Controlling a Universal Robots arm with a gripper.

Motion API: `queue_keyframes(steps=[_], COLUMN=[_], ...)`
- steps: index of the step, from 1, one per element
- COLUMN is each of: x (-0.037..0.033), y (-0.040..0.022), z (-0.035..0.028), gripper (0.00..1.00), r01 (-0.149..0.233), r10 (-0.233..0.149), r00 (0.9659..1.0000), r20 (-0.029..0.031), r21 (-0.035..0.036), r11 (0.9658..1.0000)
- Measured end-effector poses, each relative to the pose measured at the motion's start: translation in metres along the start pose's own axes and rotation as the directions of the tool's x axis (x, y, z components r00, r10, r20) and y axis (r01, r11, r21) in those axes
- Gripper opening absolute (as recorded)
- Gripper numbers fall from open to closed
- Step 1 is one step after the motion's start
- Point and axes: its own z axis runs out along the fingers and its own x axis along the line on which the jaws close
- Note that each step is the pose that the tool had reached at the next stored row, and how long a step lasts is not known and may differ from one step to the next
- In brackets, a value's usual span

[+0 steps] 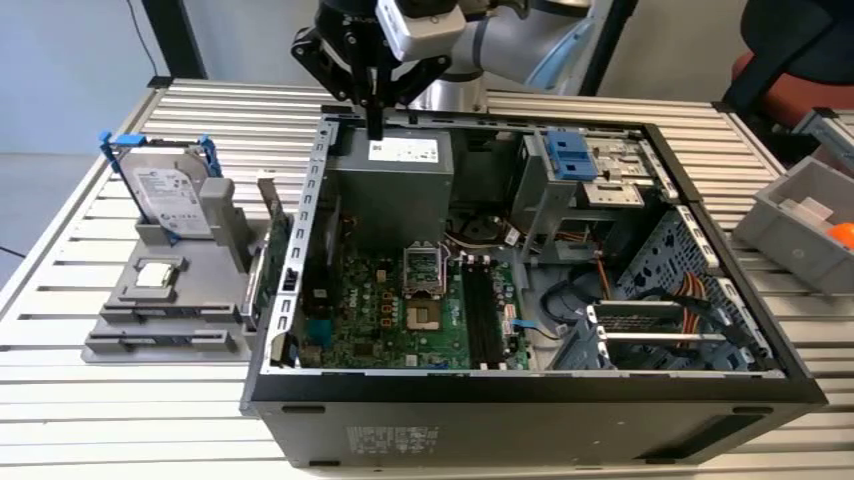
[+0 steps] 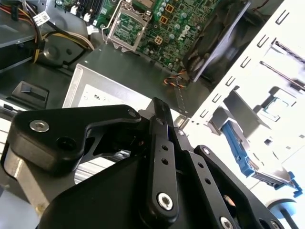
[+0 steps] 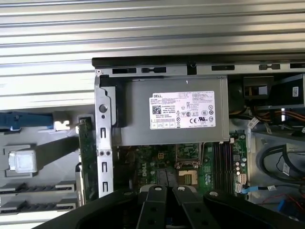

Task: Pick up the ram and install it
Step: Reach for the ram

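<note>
Hovering over the power supply (image 1: 394, 200) with gripper (image 1: 378, 128) fingers pressed together, gripping nothing. Spotting the ram (image 1: 171, 341) lying in the grey holder (image 1: 200, 353) beside the computer case (image 1: 534, 405), long axis running across the exterior view, left to right

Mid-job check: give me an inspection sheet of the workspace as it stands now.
Surface: slatted metal table carrying an open computer case.
Job's things: the ram is probably a thin dark strip on edge in the gray holder, cannot confirm; motherboard memory slots look empty.
Clutter: hard drive, silver processor chip, green card on edge, gray bin at the exterior view's right.
End effector: shut, nothing seen in it, above the power supply.
Cables: coloured wire bundles inside the case.
Surroundings: chair beyond the table.
</note>
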Motion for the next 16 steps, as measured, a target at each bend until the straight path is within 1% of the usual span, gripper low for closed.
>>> queue_keyframes(steps=[8,16], x=[0.0075,0.0188], y=[-0.0005,-0.0013], z=[-0.0002,-0.0004], gripper=[0.0,0.0], r01=[0.0,0.0], r10=[0.0,0.0], r00=[1.0,1.0], r20=[0.0,-0.0001], r21=[0.0,0.0001], r11=[1.0,1.0])
